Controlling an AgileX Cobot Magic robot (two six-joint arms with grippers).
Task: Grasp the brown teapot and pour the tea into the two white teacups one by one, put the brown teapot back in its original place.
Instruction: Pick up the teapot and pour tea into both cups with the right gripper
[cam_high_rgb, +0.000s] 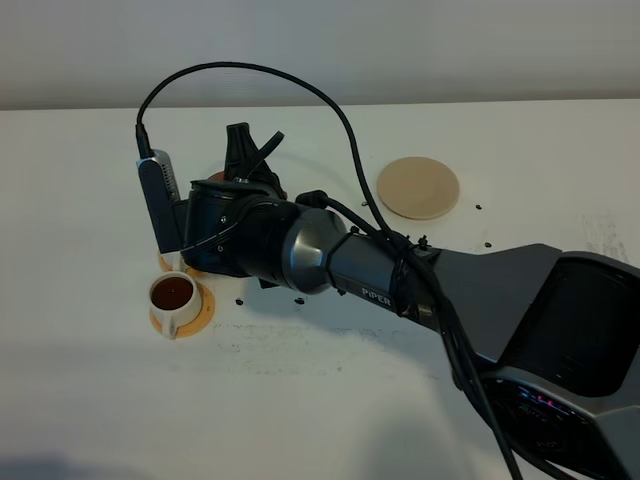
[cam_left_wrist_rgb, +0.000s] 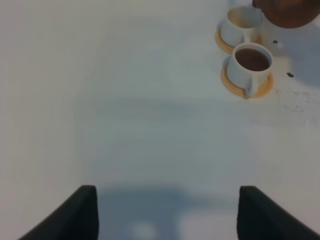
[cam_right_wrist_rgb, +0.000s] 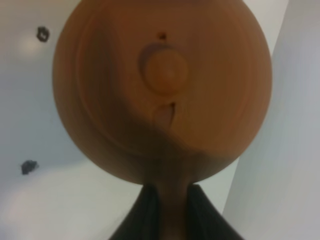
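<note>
The right claw (cam_right_wrist_rgb: 172, 200) is pressed together on the handle of the brown teapot (cam_right_wrist_rgb: 165, 90), pinching it; the pot hangs off the table, lid and knob facing the wrist camera, its long axis running straight out from the fingers, the spout not in sight. In the high view the arm reaches across to nine o'clock; the filled teacup (cam_high_rgb: 172, 293) sits on its orange saucer (cam_high_rgb: 205, 310) at seven o'clock from the claw. The second teacup (cam_left_wrist_rgb: 241, 21) is hidden under the wrist there; the left wrist view shows it pale inside, just beside the pot. The beige coaster (cam_high_rgb: 418, 187) lies bare at three o'clock, well apart. The left claw (cam_left_wrist_rgb: 165, 215) is spread, holding nothing; the right arm looks better placed for the return.
</note>
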